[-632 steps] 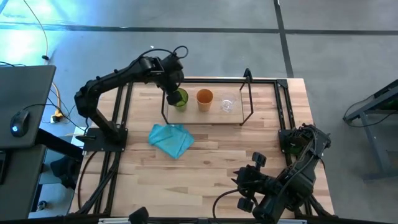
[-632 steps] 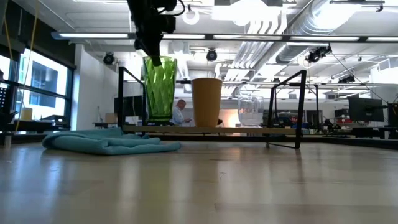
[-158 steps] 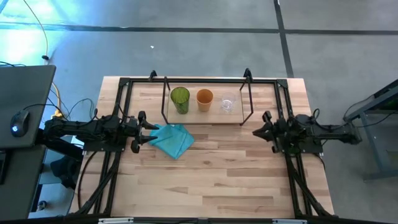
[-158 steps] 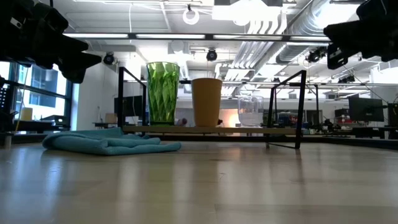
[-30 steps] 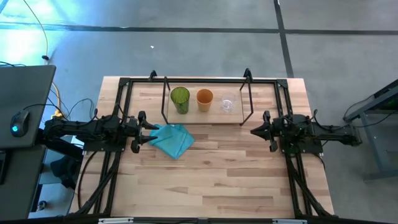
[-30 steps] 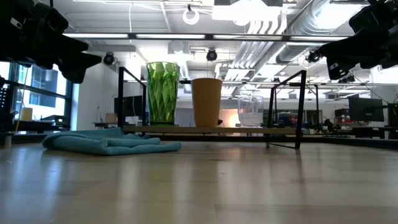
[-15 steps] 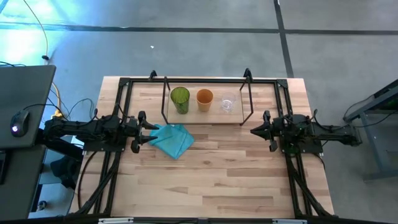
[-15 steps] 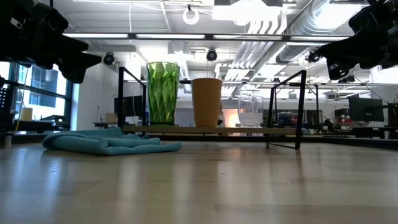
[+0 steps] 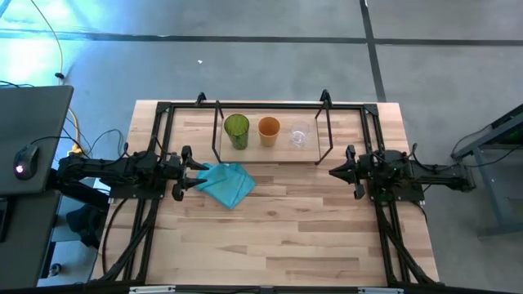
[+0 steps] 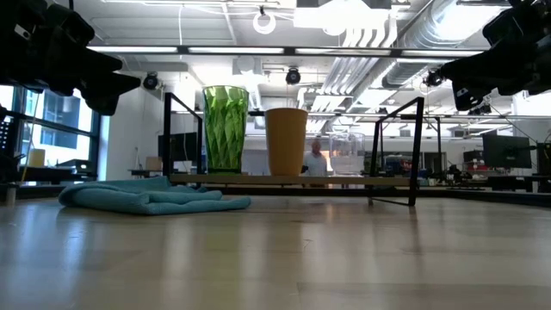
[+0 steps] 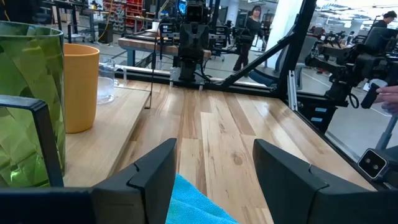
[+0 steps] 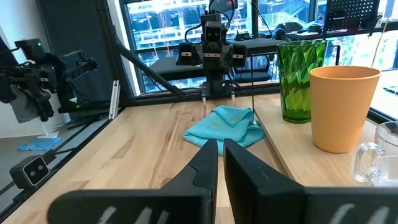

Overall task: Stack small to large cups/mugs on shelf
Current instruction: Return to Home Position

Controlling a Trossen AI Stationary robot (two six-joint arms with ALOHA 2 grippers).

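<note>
Three cups [image 9: 269,128] on shelf [image 9: 261,153] look light, slick, fragile — you'd grip mid-wall w/ care — left gripper [image 11: 216,149] spread empty, right gripper [image 12: 220,146] pinched closed.

Mid-left of the overhead frame: left arm [image 9: 114,171], matte black, chunky jointed segments, thin black cable [image 9: 106,137] looping alongside. Mid-right: right arm [image 9: 413,174], same build. Left gripper [image 11: 214,144]: broad angular black fingers [image 11: 152,174], faceted edges. Right gripper [image 12: 220,143]: matching wedge-shaped fingers [image 12: 202,171].

I saw the green cup [image 9: 236,130], orange cup [image 9: 269,129] and, seemingly, the clear mug [image 9: 299,137] standing upright in a row on the shelf [image 9: 253,152].
</note>
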